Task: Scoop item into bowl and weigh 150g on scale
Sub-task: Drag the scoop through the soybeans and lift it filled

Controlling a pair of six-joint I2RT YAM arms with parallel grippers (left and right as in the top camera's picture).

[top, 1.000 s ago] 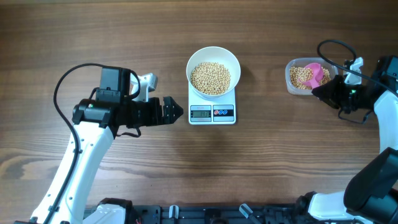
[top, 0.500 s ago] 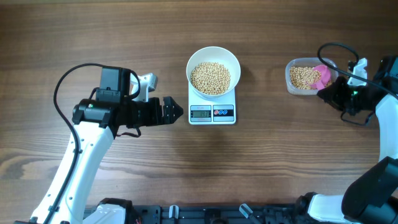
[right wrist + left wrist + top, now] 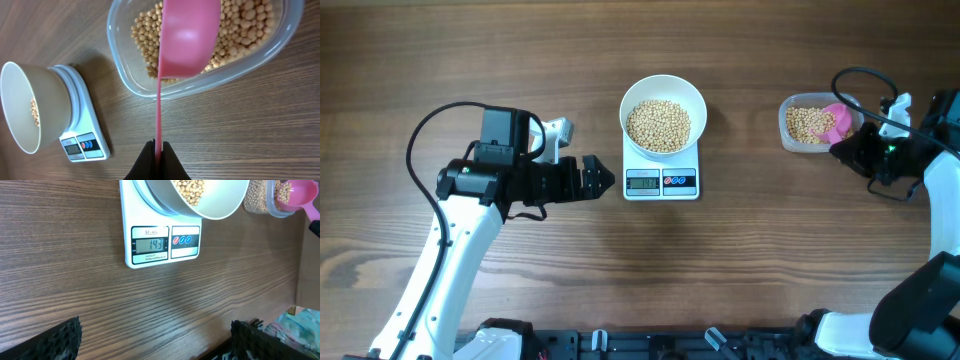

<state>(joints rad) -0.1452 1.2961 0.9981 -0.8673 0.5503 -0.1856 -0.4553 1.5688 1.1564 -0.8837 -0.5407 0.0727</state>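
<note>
A wooden table (image 3: 740, 270) fills the overhead view from edge to edge. Its surface is a warm dark brown, with fine grain running left to right and a looping, paler figure toward the lower left. The light is soft and even, so shadows on the wood are faint and short. In the left wrist view the boards carry a dull sheen. Past the table's right edge there is a pale beige surface (image 3: 311, 275) (floor or wall, it cannot be told) and some crumpled bluish clear plastic (image 3: 302, 325).

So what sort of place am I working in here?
Probably a robot test bench, not a kitchen: bare wood-grain table, left arm and right arm based at its near edge, a scale and bean tub set out.
</note>
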